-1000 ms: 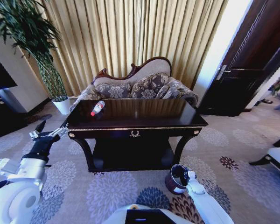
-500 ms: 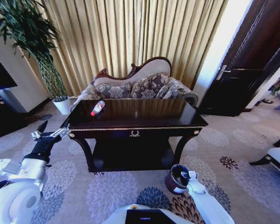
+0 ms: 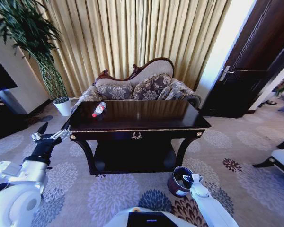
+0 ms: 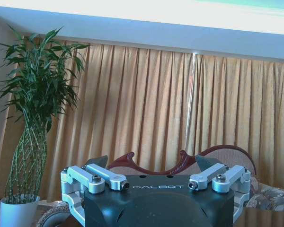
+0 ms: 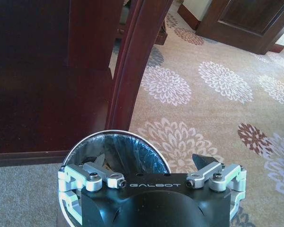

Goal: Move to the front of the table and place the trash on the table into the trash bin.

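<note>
Facing the table (image 3: 137, 135) front-on, centred in head view; glossy dark tabletop (image 3: 146, 113) w/ gold trim line and gold emblem at front, lower shelf beneath.

Trash: clear plastic bottle (image 3: 99, 109) w/ red label lying on its side on the tabletop, near the far left corner. Not touching either gripper.

Trash bin (image 3: 179, 181) standing on the carpet just beside the table's front right leg (image 5: 132, 66); dark round bucket, pale rim. In right wrist view, bin (image 5: 114, 146) showing a dark liner and some pale scraps inside, contents too dim to ID.

Right gripper (image 3: 188, 178) hanging over the bin's rim, arm reaching in from lower right. In right wrist view, right gripper (image 5: 151, 163) directly above the bin mouth, fingers spread wide, nothing between them.

Left gripper (image 3: 51, 135) hovering off the table's front left corner, approx. level w/ the tabletop edge, well apart from the bottle. In left wrist view, left gripper (image 4: 151, 163) pointing toward the curtains (image 4: 180, 109), fingers spread, holding nothing.

Surroundings: sofa (image 3: 137, 87) behind the table, gold curtains behind that, tall plant in a white pot (image 3: 63, 107) at far left, dark door (image 3: 255, 61) at right, floral carpet (image 3: 109, 189) underfoot.
</note>
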Robot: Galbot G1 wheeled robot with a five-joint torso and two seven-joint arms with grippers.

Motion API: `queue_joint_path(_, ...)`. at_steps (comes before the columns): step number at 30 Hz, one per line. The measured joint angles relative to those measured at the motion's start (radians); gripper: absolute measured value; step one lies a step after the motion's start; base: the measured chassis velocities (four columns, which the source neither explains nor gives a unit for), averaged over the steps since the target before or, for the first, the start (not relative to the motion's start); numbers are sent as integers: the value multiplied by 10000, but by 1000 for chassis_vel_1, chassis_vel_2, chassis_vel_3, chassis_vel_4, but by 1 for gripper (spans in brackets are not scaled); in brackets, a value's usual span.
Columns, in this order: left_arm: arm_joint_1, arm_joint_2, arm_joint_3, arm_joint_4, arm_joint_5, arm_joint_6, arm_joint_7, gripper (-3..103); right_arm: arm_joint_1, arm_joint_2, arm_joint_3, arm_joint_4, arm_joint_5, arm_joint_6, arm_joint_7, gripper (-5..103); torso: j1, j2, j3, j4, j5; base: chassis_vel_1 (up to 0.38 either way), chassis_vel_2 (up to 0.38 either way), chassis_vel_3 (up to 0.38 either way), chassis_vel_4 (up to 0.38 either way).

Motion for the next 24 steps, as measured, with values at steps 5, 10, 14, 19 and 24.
queue_joint_path(5,6,-17,12,-4,0,0,-1,100,-74,-23,24,110,7,0,-137,100,0,0,0,0,1,0,0,0,0)
queue_joint_path(10,-1,-64,26,-23,-1,0,-3,100,-646,-136,255,2208,1062,-458,-62,100,0,0,0,3,1,0,0,0,0)
queue_joint_path(14,17,-64,2,-25,1,0,-13,100,-996,-208,530,3880,1392,-526,183,100,0,0,0,-1,1,0,0,0,0)
queue_joint_path(19,90,-71,-48,11,11,3,-21,100,-1532,-555,1157,7343,2299,-776,369,100,0,0,-1,3,-3,0,0,0,0)
queue_joint_path(24,127,-229,-29,32,103,100,-34,100,-1714,-780,1549,10939,3175,-1683,910,100,0,1,-1,3,-6,0,0,0,0)
